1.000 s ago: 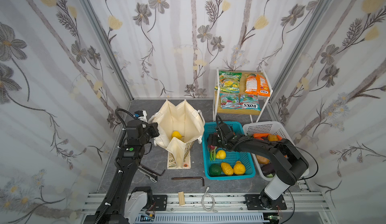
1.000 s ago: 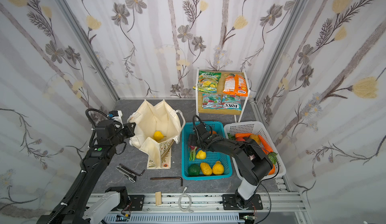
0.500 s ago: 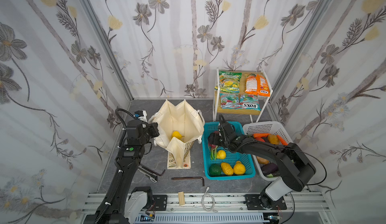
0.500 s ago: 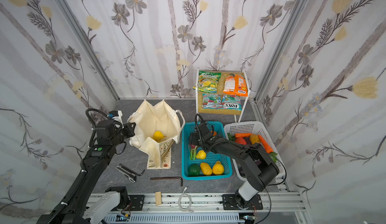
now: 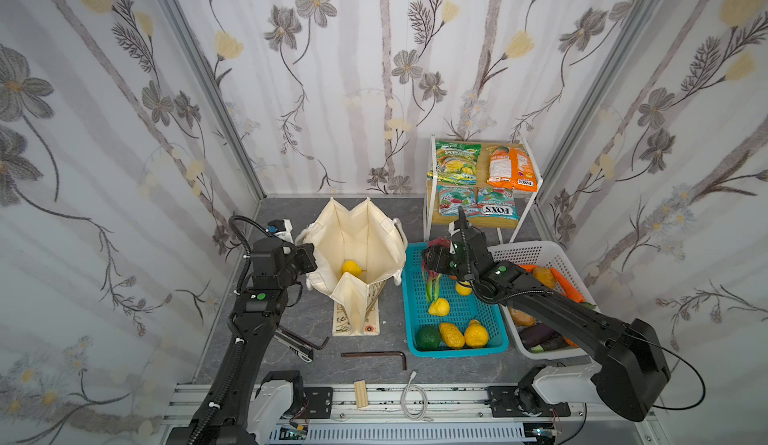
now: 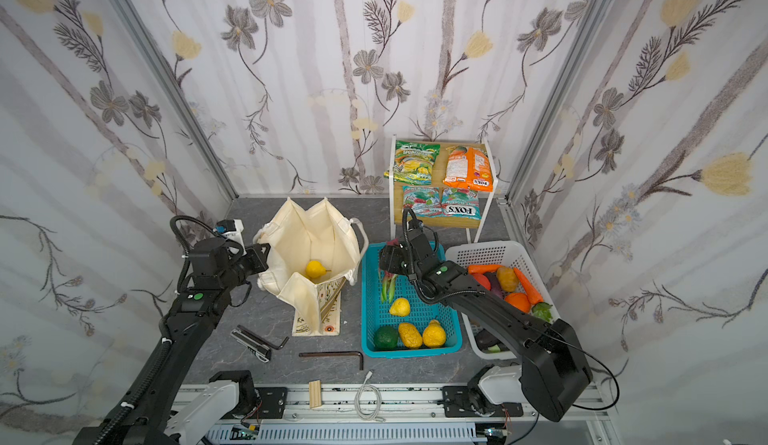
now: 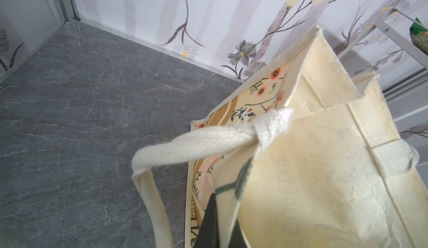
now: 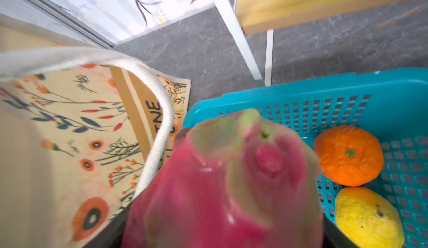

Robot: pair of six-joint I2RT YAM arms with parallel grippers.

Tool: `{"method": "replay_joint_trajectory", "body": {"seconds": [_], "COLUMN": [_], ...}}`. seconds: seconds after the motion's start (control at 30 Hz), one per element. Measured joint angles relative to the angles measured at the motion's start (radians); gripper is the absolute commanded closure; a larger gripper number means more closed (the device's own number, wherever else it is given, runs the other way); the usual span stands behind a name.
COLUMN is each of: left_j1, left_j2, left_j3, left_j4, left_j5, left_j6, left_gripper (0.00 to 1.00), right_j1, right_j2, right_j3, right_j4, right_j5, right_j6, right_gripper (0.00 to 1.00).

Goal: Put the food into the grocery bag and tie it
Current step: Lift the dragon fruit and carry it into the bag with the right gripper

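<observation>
The right gripper (image 5: pixel 433 257) holds the pink dragon fruit (image 8: pixel 222 184) tight between its jaws. The fruit hangs over a corner of the teal basket (image 5: pixel 457 350), just beside the grocery bag (image 5: pixel 357 235). The left gripper (image 5: pixel 309 256) is closed on the bag's rim and pulls the mouth open. One yellow lemon (image 5: pixel 351 267) lies at the bottom of the bag.

To do this step well, I think the right arm should lift the fruit high enough to go over the bag's rim and its rope handle (image 8: pixel 159 119). Then it should move to the middle of the open mouth, go down a little, and only then let go. The left gripper should hold on, so the soft bag does not fold shut.
</observation>
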Motion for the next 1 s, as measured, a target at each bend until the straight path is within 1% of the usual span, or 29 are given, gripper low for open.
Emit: {"method": "replay_joint_trajectory", "body": {"seconds": [0.2, 0.33, 0.47, 0.63, 0.73, 1.0], "left_j1": [0.0, 0.0, 0.0, 0.0, 0.0, 0.0], "left_j2": [0.001, 0.002, 0.005, 0.005, 0.005, 0.01], "left_j3": [0.0, 0.0, 0.0, 0.0, 0.0, 0.0], "left_j4": [0.0, 0.0, 0.0, 0.0, 0.0, 0.005], "left_j5": [0.004, 0.004, 0.005, 0.007, 0.008, 0.031], "left_j6": [0.0, 0.0, 0.0, 0.0, 0.0, 0.0], "left_gripper": [1.0, 1.0, 1.0, 1.0, 1.0, 1.0], "right_j1": [0.006, 0.024, 0.076, 0.184, 0.247, 0.299], "right_j2": [-0.048, -0.066, -0.047, 0.062, 0.169, 0.464], "right_j3": [0.087, 0.15, 0.253, 0.426, 0.54, 0.818], "right_j4": [-0.063, -0.09, -0.124, -0.147, -0.148, -0.203], "right_j5": [0.004, 0.036, 0.071, 0.115, 0.128, 0.118], "right_j6": [-0.077, -0.119, -0.164, -0.223, -0.256, -0.283], "right_gripper": [0.25, 0.24, 0.24, 0.24, 0.23, 0.24]}}
